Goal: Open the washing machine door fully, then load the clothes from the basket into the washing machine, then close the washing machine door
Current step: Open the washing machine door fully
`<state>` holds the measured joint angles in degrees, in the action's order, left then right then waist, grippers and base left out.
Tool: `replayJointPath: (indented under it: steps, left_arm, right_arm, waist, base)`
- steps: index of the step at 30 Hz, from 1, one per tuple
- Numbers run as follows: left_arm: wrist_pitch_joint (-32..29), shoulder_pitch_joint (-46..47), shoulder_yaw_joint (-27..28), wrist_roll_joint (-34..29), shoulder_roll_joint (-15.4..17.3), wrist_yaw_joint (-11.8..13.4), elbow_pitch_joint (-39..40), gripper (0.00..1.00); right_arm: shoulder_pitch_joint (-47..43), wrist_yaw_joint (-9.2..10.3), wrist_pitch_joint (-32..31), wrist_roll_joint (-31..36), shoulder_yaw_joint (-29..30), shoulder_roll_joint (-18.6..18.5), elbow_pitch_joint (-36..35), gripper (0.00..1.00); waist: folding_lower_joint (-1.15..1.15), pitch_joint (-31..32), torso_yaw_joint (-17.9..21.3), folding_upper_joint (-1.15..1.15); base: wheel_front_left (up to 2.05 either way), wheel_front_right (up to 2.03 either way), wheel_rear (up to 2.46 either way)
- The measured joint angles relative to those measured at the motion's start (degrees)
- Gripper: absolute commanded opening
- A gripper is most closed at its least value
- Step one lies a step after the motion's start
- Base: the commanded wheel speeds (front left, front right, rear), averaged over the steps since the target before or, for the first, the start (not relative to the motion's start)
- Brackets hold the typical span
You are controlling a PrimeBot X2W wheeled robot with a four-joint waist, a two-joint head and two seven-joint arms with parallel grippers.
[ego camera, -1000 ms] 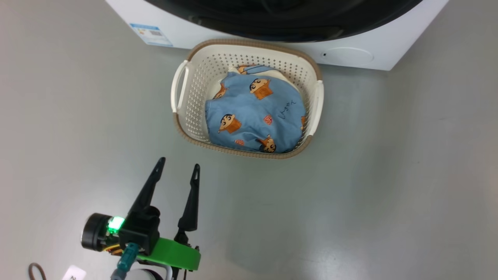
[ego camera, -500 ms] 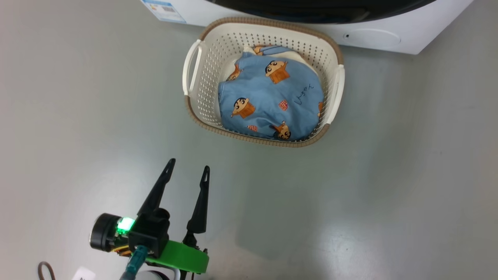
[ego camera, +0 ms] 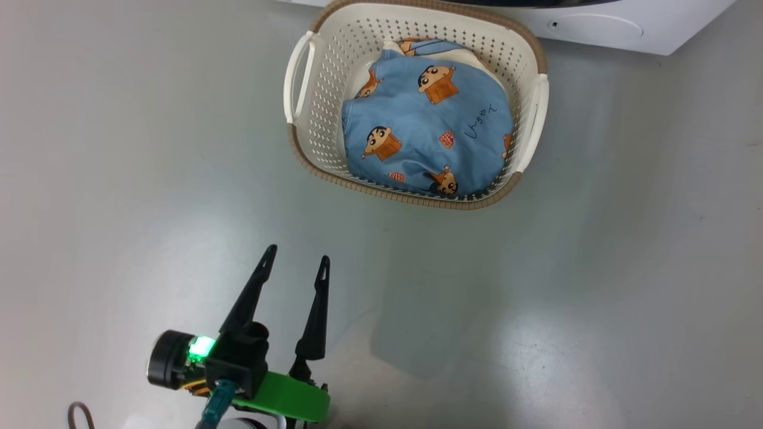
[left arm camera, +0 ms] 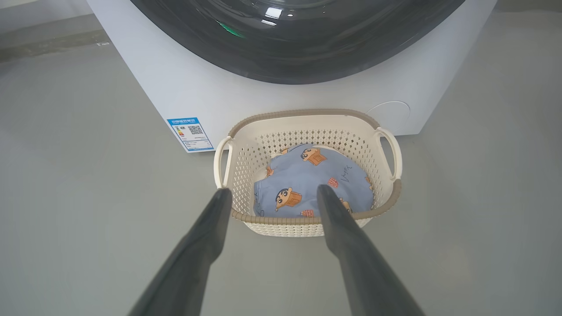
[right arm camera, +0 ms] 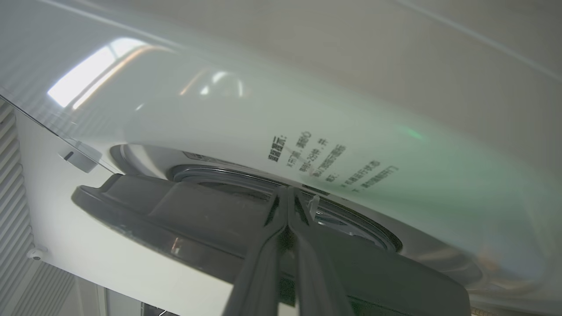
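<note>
With our clenched, empty right gripper [right arm camera: 287,193] at the edge of the glossy black round door [right arm camera: 197,210], we should swing it wide slowly, while the left gripper [ego camera: 298,253] hangs released and the blue cartoon-print garment [ego camera: 417,143] lies in the cream perforated basket [ego camera: 334,71].

washing machine door [left arm camera: 298,48] cropped, label [left arm camera: 190,134] print illegible

Grey glossy floor [ego camera: 149,149] with soft glare patches. White washing machine [left arm camera: 184,87] stands on it. Basket [ego camera: 322,119] sits on the floor right in front of the machine's base, slightly skewed.
</note>
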<state>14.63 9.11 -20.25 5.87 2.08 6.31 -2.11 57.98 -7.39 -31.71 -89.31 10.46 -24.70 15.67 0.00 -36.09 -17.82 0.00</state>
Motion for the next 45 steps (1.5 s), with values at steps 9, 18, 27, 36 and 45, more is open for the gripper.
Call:
replayJointPath:
  steps: [9, 18, 27, 36, 45]
  left_arm:
    - [0.0, -0.1, -1.1, 0.6, 0.0, 1.0, 0.7, 1.0]
    - [0.0, 0.0, -1.7, 1.2, 0.0, 2.1, 1.4, 1.0]
    - [0.0, 0.0, -1.7, 1.4, -0.1, 2.5, 1.7, 1.0]
    - [0.0, 0.0, -1.6, 1.4, -0.1, 3.1, 1.8, 1.0]
    - [0.0, 0.0, -1.6, 1.4, -0.1, 3.1, 1.6, 1.0]
  right_arm:
    - [2.1, 0.0, -0.6, 0.0, -1.4, -1.0, 0.0, 0.0]
    - [3.6, 0.0, -1.8, 0.0, -2.6, -2.1, 0.1, 0.0]
    - [4.3, 0.0, -2.1, 0.0, -3.9, -2.6, 0.4, 0.0]
    - [4.3, 0.0, -2.5, -0.1, -4.5, -2.6, 0.4, 0.0]
    - [4.6, 0.0, -2.5, -0.2, -4.8, -2.6, -0.1, 0.0]
  waist:
    - [0.0, -2.1, -0.6, 0.0]
    - [0.0, -3.8, -1.1, 0.0]
    - [0.0, -4.7, -0.7, 0.0]
    - [0.0, -5.0, -0.3, 0.0]
    - [0.0, -4.0, -0.6, 0.0]
  base:
    - [0.0, 0.0, 0.0]
    - [0.0, 0.0, 0.0]
    - [0.0, 0.0, 0.0]
    - [0.0, 0.0, 0.0]
    - [0.0, 0.0, 0.0]
